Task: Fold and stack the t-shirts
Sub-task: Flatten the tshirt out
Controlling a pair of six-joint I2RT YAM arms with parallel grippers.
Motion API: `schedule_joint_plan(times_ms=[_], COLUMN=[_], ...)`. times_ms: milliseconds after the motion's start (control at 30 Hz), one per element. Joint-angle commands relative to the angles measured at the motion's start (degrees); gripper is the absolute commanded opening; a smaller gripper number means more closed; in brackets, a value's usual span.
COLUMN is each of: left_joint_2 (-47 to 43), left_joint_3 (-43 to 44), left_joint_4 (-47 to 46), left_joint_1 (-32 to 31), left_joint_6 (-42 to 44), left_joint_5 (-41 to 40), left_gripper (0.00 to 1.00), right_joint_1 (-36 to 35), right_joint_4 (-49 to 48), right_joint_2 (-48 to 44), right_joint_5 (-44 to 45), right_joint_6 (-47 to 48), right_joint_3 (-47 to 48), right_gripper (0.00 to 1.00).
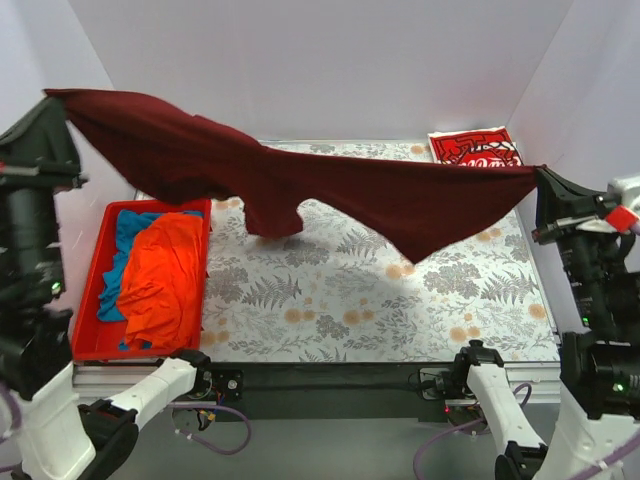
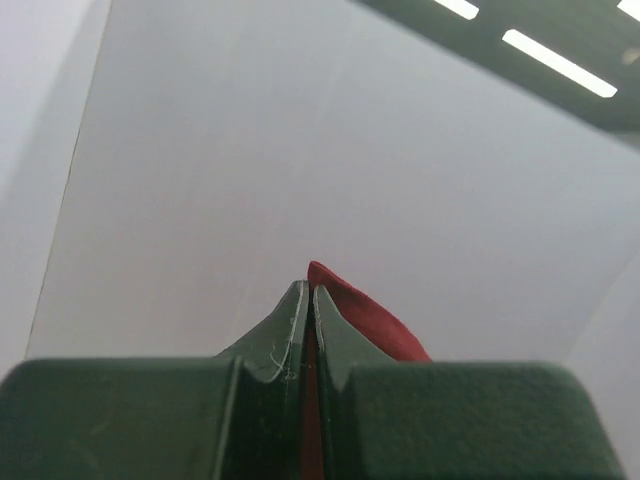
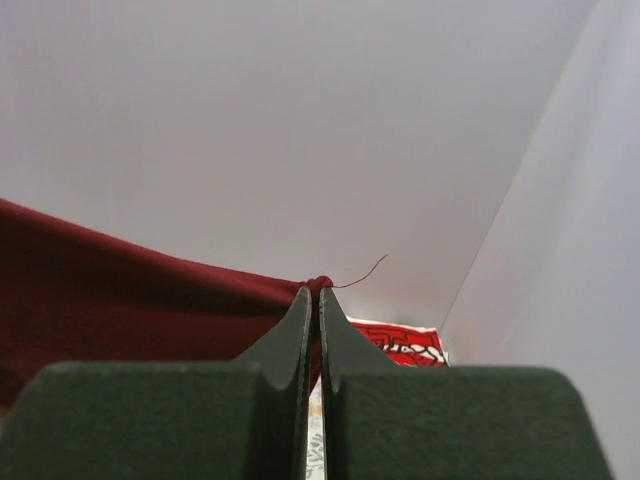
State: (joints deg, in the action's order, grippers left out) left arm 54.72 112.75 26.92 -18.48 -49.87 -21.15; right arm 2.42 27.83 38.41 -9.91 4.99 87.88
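At far left the left tool point(image 2: 305, 292) is pressed together on one corner of the maroon t-shirt point(image 1: 330, 185), held high; below it a red bin point(image 1: 90, 290) sits on the worktop point(image 1: 380, 300), with the orange t-shirt point(image 1: 165, 275) heaped over the blue t-shirt point(image 1: 125, 230); the maroon t-shirt hangs stretched in the air across the worktop, sagging mid-span; the red printed t-shirt point(image 1: 475, 147) lies folded at the far right corner; the right tool point(image 3: 312, 292) pinches the maroon t-shirt's other end.
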Motion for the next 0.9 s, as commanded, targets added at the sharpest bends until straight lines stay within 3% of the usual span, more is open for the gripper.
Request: schedule_joint_plan(times_ms=[0, 267, 500, 633, 733, 867], left_joint_2=[2.41, 13.82, 32.01, 44.29, 50.9, 61.1], left_joint_3=[3.43, 10.03, 5.66, -4.44, -7.09, -7.9], left_joint_4=[2.17, 0.6, -6.32, -12.85, -16.45, -19.44], left_joint_1=[0.37, 0.37, 0.37, 0.46, 0.64, 0.9], left_joint_6=[0.74, 6.27, 7.85, 8.3, 7.51, 6.19], left_joint_5=[1.71, -0.12, 0.67, 0.4, 1.37, 3.48], left_gripper=[0.0, 0.0, 0.0, 0.0, 0.0, 0.0], right_joint_1=[-2.33, -7.25, -7.25, -6.81, -5.49, -3.04], right_joint_4=[2.74, 3.45, -1.9, -14.86, -23.76, -35.02], right_joint_2=[0.96, 6.39, 17.82, 26.42, 31.18, 43.2], right_joint_5=[1.56, 6.57, 17.46, 21.94, 24.4, 24.77], right_joint_6=[3.96, 7.05, 7.31, 7.31, 5.38, 1.6], right_joint_3=[5.54, 8.98, -0.92, -12.59, -21.65, -26.08], right_gripper=[0.01, 0.01, 0.01, 0.01, 0.01, 0.01])
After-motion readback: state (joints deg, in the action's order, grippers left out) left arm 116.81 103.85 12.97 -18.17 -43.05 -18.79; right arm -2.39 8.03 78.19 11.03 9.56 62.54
